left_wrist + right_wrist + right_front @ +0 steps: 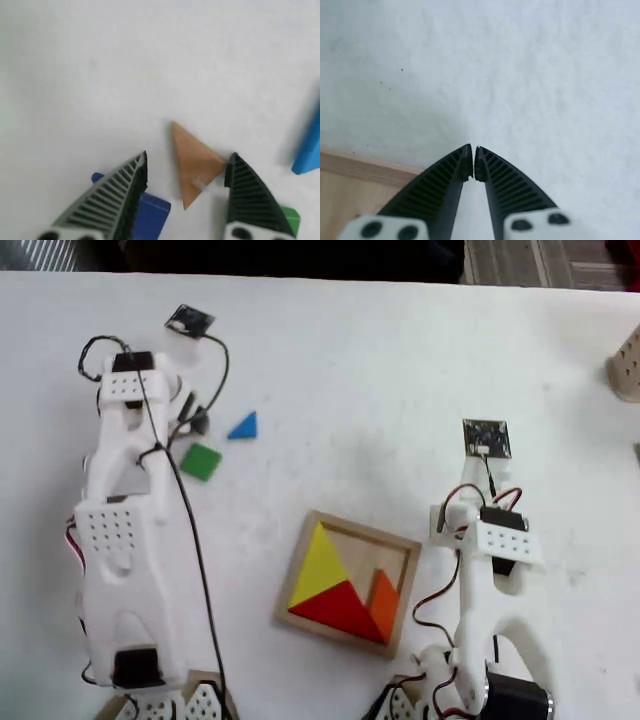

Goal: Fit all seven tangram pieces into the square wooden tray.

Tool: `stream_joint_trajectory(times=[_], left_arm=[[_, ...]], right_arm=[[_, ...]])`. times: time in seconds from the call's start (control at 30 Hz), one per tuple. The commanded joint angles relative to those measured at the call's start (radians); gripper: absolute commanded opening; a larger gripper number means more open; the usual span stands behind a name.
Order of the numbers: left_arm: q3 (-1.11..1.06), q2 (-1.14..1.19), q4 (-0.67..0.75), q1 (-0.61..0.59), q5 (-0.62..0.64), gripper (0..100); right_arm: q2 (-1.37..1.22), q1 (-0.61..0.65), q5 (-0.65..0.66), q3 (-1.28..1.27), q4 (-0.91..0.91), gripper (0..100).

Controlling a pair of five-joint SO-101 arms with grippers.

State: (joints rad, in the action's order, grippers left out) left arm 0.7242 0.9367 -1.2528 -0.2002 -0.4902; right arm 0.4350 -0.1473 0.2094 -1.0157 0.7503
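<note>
Step in hand: left pincer (188,159) is hanging spread over a small tan triangle (196,167), one finger on each side. This is looking like the start of a pick.
Tan triangle: it is lying flat on the white surface (400,360), to the left of the tray and farther off. One of its corners is appearing to meet one fingertip.
Neighbours: a dark blue piece (150,210) is lying partly under the other finger. A green square (201,461) and a blue triangle (243,426) are sitting close by.
Tray: the square wooden tray (370,530) is sitting near centre, holding a yellow triangle (318,562), a red triangle (338,608) and an orange parallelogram (384,598). Its far right part is showing bare wood.
Right pincer (473,161): it is pressed together, gripping nothing, and hanging over bare surface just beside the tray's rim.
Progress: three pieces are sitting in the tray and four are lying outside it, so the task is judged under half done.
Method advised: the pincer needs centring so the fingers are closing on the triangle's body rather than on a corner. The finger over the dark blue piece should be staying clear of it, with the lift going straight up.
Risk: a corner grip is likely to be twisting the triangle out or nudging its neighbours.
</note>
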Motion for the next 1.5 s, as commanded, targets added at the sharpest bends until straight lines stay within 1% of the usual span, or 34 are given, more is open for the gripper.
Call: stream_joint_trajectory(times=[0.0, 0.2, 0.4, 0.47, 0.6, 0.9, 1.1, 1.37, 1.47], left_arm=[[0.023, -0.024, 0.021, 0.024, -0.003, 26], [0.015, -0.016, 0.064, 0.022, -0.002, 26], [0.021, 0.015, 0.063, 0.053, 0.005, 26], [0.021, 0.036, 0.069, 0.056, 0.029, 22], [0.023, 0.053, 0.071, 0.056, 0.035, 15], [0.023, 0.054, 0.055, 0.056, 0.037, 13], [0.046, 0.051, -0.028, 0.074, 0.035, 6], [0.265, 0.064, -0.399, 0.143, 0.041, 5], [0.315, 0.064, -0.488, 0.157, 0.04, 5]], right_arm=[[0.022, 0.016, 0.011, 0.012, -0.013, 1.8], [0.022, 0.018, 0.011, 0.012, -0.013, 1.8], [0.022, 0.018, 0.011, 0.012, -0.013, 1.8], [0.022, 0.018, 0.011, 0.012, -0.013, 1.8], [0.022, 0.018, 0.011, 0.012, -0.013, 1.8], [0.022, 0.018, 0.011, 0.012, -0.013, 1.8], [0.022, 0.018, 0.011, 0.012, -0.013, 1.8], [0.022, 0.018, 0.011, 0.012, -0.013, 1.8], [0.022, 0.018, 0.011, 0.012, -0.013, 1.8]])
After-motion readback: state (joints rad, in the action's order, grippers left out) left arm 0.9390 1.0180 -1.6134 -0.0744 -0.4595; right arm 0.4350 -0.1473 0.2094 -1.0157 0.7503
